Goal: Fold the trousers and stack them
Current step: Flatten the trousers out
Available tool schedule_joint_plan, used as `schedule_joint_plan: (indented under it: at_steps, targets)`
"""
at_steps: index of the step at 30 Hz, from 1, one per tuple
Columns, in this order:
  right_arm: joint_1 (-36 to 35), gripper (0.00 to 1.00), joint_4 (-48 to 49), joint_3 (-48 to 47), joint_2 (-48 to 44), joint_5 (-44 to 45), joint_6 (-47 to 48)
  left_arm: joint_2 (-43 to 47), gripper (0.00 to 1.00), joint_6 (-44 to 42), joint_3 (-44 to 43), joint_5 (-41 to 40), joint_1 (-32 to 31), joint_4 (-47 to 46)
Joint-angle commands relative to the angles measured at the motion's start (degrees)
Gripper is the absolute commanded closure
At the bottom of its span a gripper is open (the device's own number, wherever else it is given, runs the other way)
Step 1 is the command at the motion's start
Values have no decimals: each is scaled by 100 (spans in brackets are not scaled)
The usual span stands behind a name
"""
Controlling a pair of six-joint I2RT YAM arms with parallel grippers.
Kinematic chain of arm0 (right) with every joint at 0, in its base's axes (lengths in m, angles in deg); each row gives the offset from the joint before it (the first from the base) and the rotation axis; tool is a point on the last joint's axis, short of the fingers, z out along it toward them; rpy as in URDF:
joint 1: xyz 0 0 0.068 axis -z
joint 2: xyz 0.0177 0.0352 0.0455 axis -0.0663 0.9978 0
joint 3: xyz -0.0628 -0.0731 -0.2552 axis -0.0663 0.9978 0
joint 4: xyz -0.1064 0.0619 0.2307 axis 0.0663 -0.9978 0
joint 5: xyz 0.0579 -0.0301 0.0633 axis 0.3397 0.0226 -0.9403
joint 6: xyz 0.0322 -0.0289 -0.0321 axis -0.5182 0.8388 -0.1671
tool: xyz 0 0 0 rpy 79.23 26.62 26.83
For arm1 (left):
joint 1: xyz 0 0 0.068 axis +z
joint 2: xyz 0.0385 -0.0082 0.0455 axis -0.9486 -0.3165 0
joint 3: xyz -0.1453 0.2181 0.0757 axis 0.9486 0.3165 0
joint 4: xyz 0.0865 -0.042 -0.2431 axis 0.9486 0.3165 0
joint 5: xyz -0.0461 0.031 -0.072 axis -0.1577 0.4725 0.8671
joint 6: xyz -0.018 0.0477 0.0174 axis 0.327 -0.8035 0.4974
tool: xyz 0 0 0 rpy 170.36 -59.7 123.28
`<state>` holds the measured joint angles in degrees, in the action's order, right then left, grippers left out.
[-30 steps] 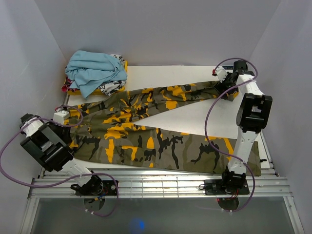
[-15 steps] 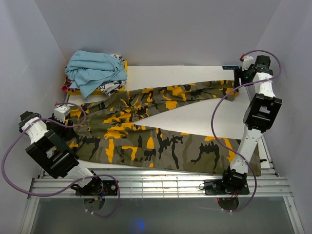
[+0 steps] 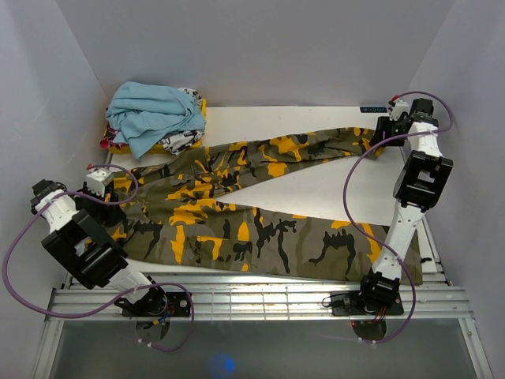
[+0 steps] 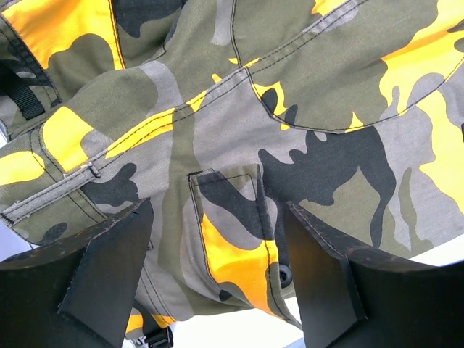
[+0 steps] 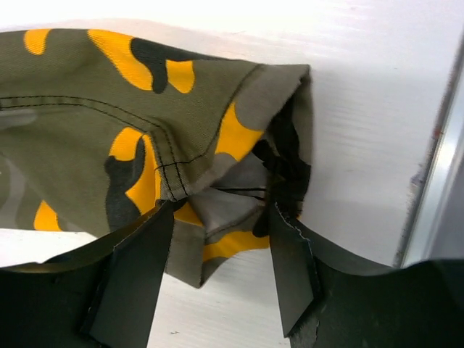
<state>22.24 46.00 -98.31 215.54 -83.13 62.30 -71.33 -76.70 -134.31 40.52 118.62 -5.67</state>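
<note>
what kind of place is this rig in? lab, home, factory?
Most likely a lab data-collection booth: plain white walls box in a white table, a metal rail frame runs along its near edge, and the camouflage trousers and a garment pile look like laid-out test props.

No text, brand or number can be read in any view. On the flat white worktop [image 3: 316,185], at about one o'clock in the overhead view, sits a small dark rectangular sticker [image 3: 371,109] with pale teal marks, too small to make out. The black print on the yellow and white fabric garment [image 3: 183,140] at ten o'clock is also illegible.
</note>
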Motion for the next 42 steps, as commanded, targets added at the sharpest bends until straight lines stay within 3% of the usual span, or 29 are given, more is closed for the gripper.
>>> schedule_joint_plan:
  at_steps: [1, 7, 14, 18, 23, 28, 42]
  targets:
    - [-33, 39, -17, -80, -122, -560, -216, 27, 17, 19, 16, 303, -22, -50]
    - [-24, 40, 36, -123, -228, -631, -339, 79, 16, -16, 130, 259, -40, -50]
    - [-24, 56, 404, 173, -544, 309, -480, 62, 16, -42, 174, 294, -66, -59]
    - [28, 55, 861, 754, -965, -408, -646, 36, 16, -42, 183, 277, -84, -68]
    - [11, 49, 932, 755, -922, -858, -972, 53, 15, -51, 192, 277, -93, -77]
    - [-42, 45, 1002, 703, -773, -701, -998, 80, 15, -42, 192, 294, -110, -77]
    - [-103, 44, 1090, 720, -386, -437, -1034, 124, 15, 10, 227, 295, -242, -103]
